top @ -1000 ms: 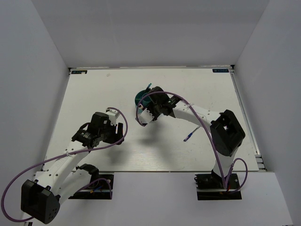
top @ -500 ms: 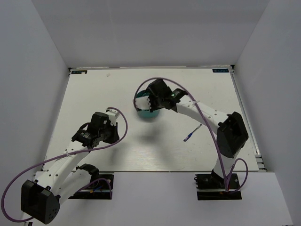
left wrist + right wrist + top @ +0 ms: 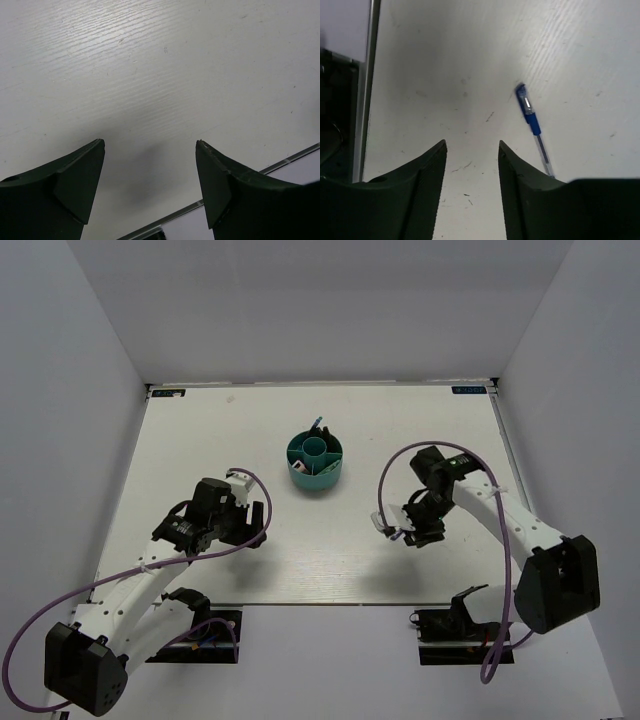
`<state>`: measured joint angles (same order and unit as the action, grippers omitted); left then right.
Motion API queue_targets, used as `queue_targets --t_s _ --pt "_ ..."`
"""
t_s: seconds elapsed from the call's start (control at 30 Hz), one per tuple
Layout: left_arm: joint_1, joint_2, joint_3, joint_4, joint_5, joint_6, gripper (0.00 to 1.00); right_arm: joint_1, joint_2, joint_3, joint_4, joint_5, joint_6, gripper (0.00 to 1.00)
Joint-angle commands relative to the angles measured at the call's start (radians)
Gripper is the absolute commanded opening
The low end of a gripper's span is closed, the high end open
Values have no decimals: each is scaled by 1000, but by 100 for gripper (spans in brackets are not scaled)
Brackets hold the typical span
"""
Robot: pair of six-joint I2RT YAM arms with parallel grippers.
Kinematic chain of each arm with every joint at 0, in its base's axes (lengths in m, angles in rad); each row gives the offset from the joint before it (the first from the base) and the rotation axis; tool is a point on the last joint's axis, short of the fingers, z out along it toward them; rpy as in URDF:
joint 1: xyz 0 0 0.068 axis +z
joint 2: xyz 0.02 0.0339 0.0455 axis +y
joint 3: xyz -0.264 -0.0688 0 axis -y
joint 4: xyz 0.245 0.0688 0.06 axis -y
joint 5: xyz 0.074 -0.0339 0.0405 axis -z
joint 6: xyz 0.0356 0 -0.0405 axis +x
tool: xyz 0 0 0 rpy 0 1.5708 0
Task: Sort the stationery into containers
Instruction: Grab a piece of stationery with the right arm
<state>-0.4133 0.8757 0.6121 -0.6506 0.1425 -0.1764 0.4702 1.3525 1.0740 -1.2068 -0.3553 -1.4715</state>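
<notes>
From the right wrist camera I have one thin blue pen (image 3: 534, 126) lying flat on the table (image 3: 580, 60). Its long axis runs almost along the reach of the fingers (image 3: 422, 187), leaning a little to one side. The blurred blue end points away, ahead of the tips. The thin pale end runs back along the outer face of the finger on that picture's right, where the gripper body hides it. The pen lies outside the gap, not between the fingers. The right gripper (image 3: 471, 145) has its fingers spread with only bare table between them, and it grips nothing.

Half a second ago this arm was stretched over the teal organiser (image 3: 315, 483), covering part of it. Now it has swung back to the near side and sits over the pen, which has not shifted from where it lay. The left arm (image 3: 150, 145) has not moved, but its gripper has opened wider since the middle overhead shot. Its fingers are spread wide over bare table, with nothing touching them.

The overhead view shows the organiser uncovered, well beyond both sets of fingertips. A thin blue item (image 3: 318, 425) pokes up at its far rim, and the small bits inside are too tiny to name. That view all but hides the loose pen under the right gripper, so only the wrist camera shows how it lies.
</notes>
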Motion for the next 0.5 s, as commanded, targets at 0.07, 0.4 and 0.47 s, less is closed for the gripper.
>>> queue_targets --t_s 0.07,0.4,0.47 --pt "7 -14 17 8 6 0 83 -70 -29 -98 93 -59 -283 52" --pt "5 -17 17 8 8 5 83 -67 109 -147 369 -17 -254 52" --pt "5 -18 17 8 6 6 83 -70 126 -148 394 -5 -253 51"
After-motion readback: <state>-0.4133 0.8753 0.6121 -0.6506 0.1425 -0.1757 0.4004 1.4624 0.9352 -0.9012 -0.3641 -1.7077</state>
